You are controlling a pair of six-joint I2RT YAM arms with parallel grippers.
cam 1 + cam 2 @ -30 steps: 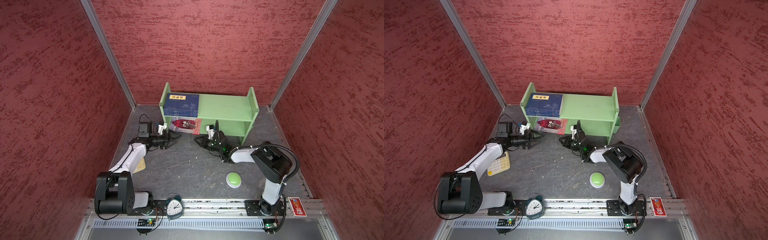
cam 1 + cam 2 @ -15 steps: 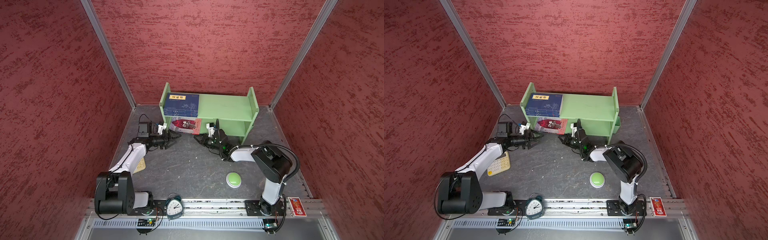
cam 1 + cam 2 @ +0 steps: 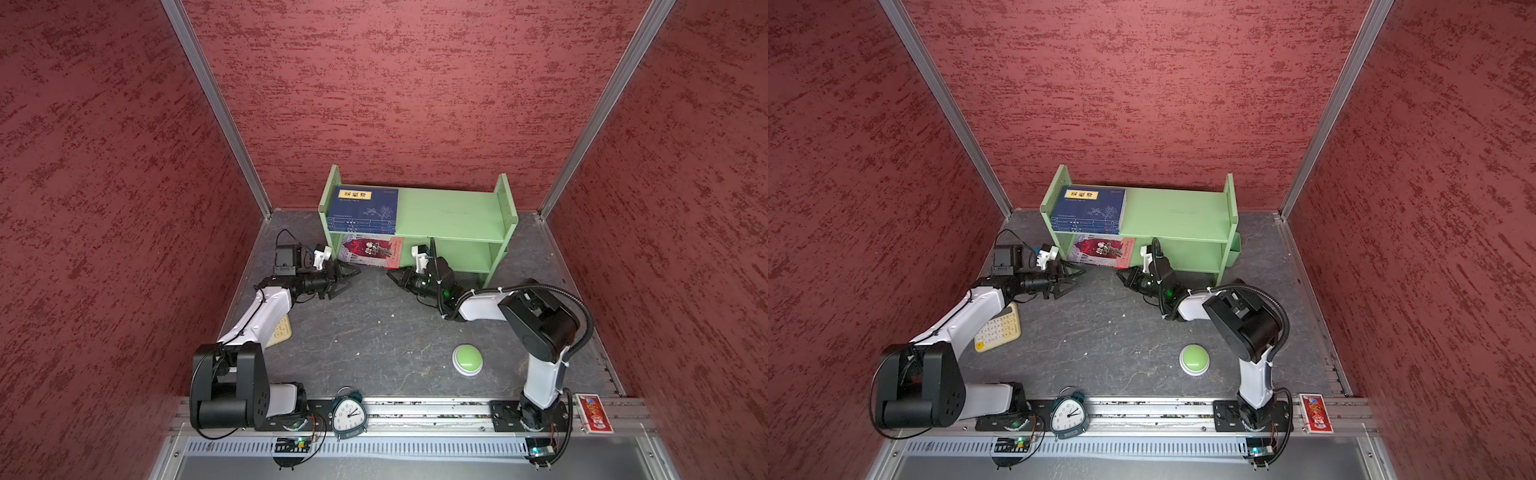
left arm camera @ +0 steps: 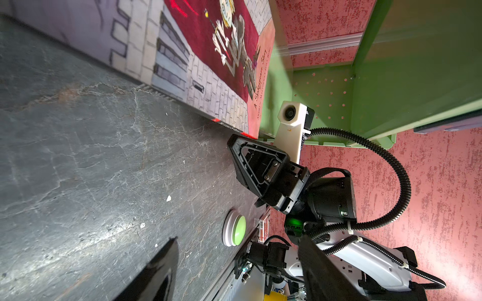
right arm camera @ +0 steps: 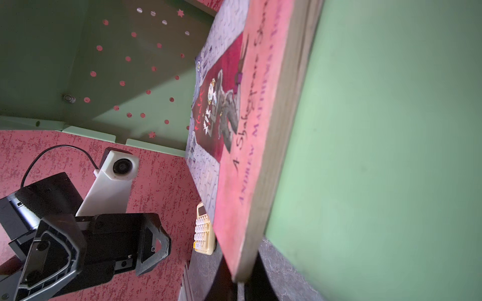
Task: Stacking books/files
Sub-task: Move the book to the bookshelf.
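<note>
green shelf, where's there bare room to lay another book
Top board: bare from the blue book stack to the right side panel. Lower board: bare right of the red book, though the shut right tool sits at its front. Crowded at the left end, where the open left tool also hovers.

both top views: high above the near edge of the table (image 3: 374, 332), looking down, far off, see it all | left wrist: low, close, faces red book (image 4: 208, 34) | right wrist: low, very close, same book, other side | shared: book, green shelf (image 5: 391, 130)
</note>
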